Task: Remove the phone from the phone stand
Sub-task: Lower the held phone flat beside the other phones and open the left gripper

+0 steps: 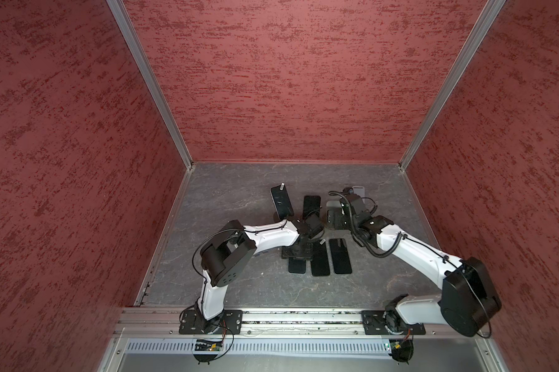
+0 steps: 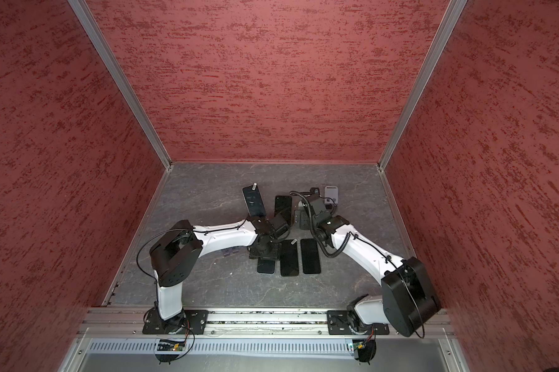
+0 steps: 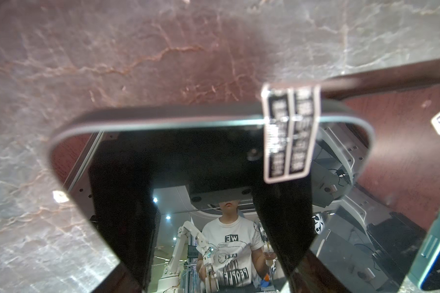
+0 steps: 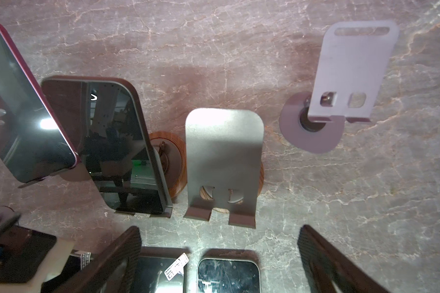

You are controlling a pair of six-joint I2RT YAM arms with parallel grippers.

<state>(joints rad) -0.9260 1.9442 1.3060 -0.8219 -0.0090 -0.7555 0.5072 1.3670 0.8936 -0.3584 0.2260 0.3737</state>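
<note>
I'm watching grey veined table, red speckled walls | my left hand is clamping the phone by its long edges | phone is showing mirror-black glass, white label | right hand is hanging spread wide

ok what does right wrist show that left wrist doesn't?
Only right wrist: two empty stands, a pale lilac stand and a grey stand; a propped phone and a red-edged phone, each on its own stand; the right gripper, jaws wide apart.
Only left wrist: a close-up of a stickered phone, its screen reflecting a person in a white T-shirt.
Both: the marbled tabletop and the flat tagged phone.
</note>
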